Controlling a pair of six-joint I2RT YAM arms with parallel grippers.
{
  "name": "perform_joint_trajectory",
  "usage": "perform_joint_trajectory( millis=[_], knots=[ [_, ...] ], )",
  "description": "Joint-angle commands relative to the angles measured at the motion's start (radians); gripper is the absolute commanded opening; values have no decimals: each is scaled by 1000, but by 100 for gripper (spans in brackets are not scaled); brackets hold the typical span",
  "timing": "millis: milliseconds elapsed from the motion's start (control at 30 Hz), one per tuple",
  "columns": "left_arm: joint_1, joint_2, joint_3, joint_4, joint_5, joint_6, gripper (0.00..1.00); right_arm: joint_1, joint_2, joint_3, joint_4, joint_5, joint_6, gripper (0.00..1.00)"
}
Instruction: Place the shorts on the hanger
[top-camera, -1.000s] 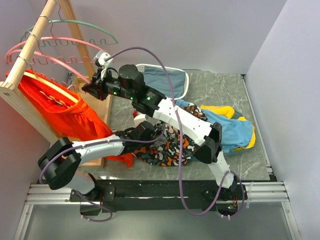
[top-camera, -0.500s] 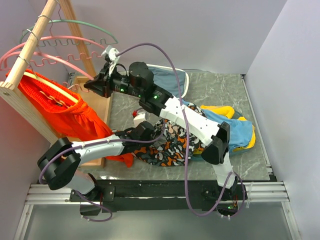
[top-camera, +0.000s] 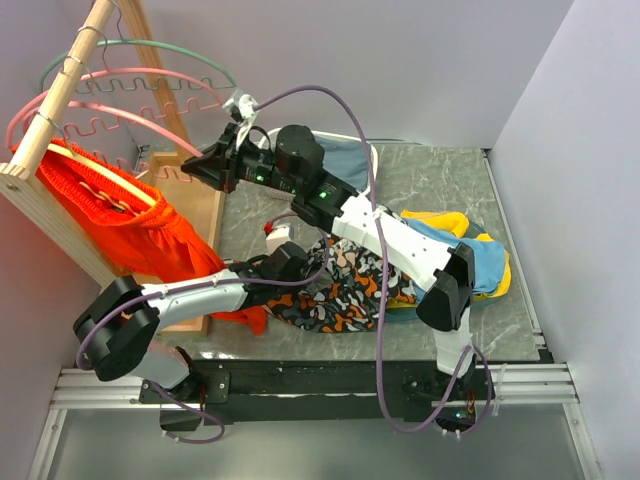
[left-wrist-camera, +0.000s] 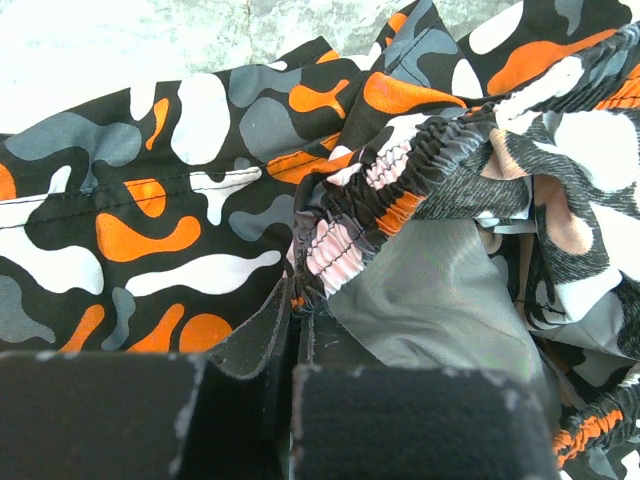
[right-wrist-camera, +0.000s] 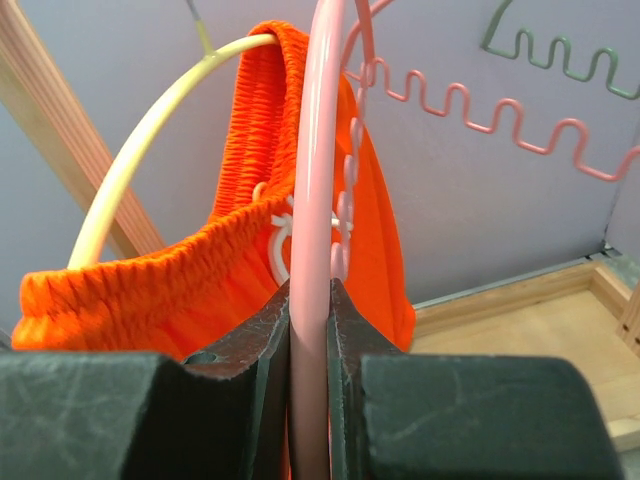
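The shorts (top-camera: 340, 295), black with orange, white and grey blobs, lie crumpled on the table's near middle. My left gripper (top-camera: 275, 265) is shut on their elastic waistband; the left wrist view shows the jaws (left-wrist-camera: 295, 320) pinching the gathered edge of the shorts (left-wrist-camera: 200, 230). My right gripper (top-camera: 212, 165) is raised beside the wooden rack and shut on the thin pink hanger (top-camera: 120, 135). In the right wrist view the pink hanger (right-wrist-camera: 318, 150) runs straight up between the closed fingers (right-wrist-camera: 270, 330). Its hook still sits at the rack's rail.
A wooden rack (top-camera: 60, 90) stands at the left with a plain orange garment (top-camera: 120, 220) on a yellow hanger (right-wrist-camera: 150, 130), a green hanger (top-camera: 150, 45) and a second pink hanger (top-camera: 150, 80). Blue and yellow clothes (top-camera: 470, 250) lie right. A blue-grey garment (top-camera: 340, 160) lies behind.
My right gripper has moved up and to the right with the pink hanger, swinging it away from the orange garment. The left gripper and the shorts have stayed put.
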Motion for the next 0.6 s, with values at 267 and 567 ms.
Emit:
perform_joint_trajectory(
  millis=[267,567],
  knots=[
    [7,-20,14,1,-8,16,1,-74,-96,-43,286,-106,169,0],
    [10,-23,8,6,-5,16,1,-86,-115,-68,309,-103,180,0]
  ],
)
